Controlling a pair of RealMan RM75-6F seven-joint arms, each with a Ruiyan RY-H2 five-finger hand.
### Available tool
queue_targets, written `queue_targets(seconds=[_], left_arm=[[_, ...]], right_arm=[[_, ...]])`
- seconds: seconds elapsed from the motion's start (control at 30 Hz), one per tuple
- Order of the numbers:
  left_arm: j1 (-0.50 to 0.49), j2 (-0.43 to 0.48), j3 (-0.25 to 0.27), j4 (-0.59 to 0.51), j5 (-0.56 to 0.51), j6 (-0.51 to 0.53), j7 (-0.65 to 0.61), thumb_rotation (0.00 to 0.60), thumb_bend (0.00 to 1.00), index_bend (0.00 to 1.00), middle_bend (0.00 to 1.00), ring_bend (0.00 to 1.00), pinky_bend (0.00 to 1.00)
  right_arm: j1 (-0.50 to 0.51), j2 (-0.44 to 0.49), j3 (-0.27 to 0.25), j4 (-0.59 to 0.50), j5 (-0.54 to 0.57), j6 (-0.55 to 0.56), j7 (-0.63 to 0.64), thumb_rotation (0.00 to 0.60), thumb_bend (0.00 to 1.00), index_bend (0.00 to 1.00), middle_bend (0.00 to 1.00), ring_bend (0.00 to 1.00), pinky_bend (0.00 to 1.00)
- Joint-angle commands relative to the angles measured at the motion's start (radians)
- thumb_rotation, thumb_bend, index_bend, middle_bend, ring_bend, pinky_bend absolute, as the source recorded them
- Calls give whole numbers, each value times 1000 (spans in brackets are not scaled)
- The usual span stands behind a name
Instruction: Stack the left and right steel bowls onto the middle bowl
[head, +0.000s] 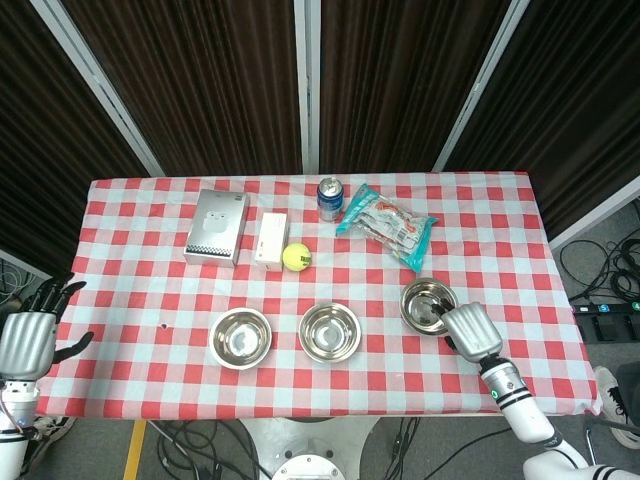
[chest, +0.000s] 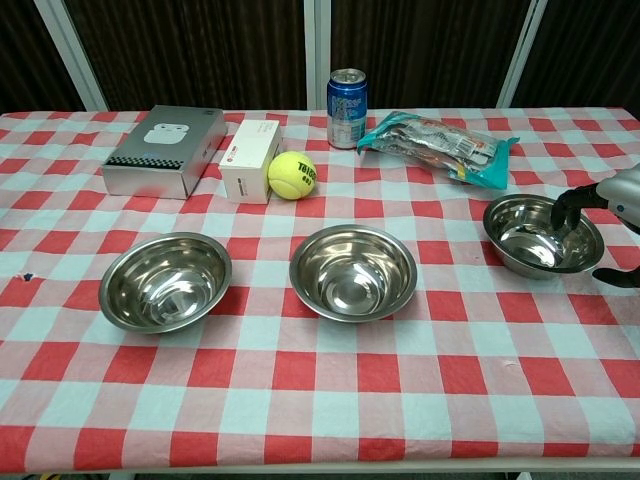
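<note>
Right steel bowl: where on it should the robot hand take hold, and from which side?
Best at the rim of the right steel bowl, on the edge nearest the right robot hand, coming from the table's right. The bowl sits upright and open, with smooth sloping walls, so only the thin lip suits a pinch, fingers inside and thumb outside. The fingers already reach over that edge.

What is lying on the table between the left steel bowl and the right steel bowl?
Only the middle bowl lies between the left bowl and the right bowl; the chest view shows it clearly, with bare checkered cloth on either side.
</note>
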Motion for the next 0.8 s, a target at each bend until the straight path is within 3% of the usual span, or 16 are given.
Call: queue_targets(seconds=[0.03,0.47,0.8], left_arm=[[1,1,0,2,-2,-1,-2,600,205,250,241,163,322],[2,3,-3,16,-10,-6,-9,600,205,250,241,163,322],[0,2,-9,17,-20,-12,-8,600,205,250,241,163,322]], right_arm=[[14,-23,-1,28,9,-15,4,600,200,333,356,807,799],[49,-89,1,111,28,-37,31,600,211,393,404,807,799],[77,-133,0,174,50,-70,45,600,284,438,432,808,799]])
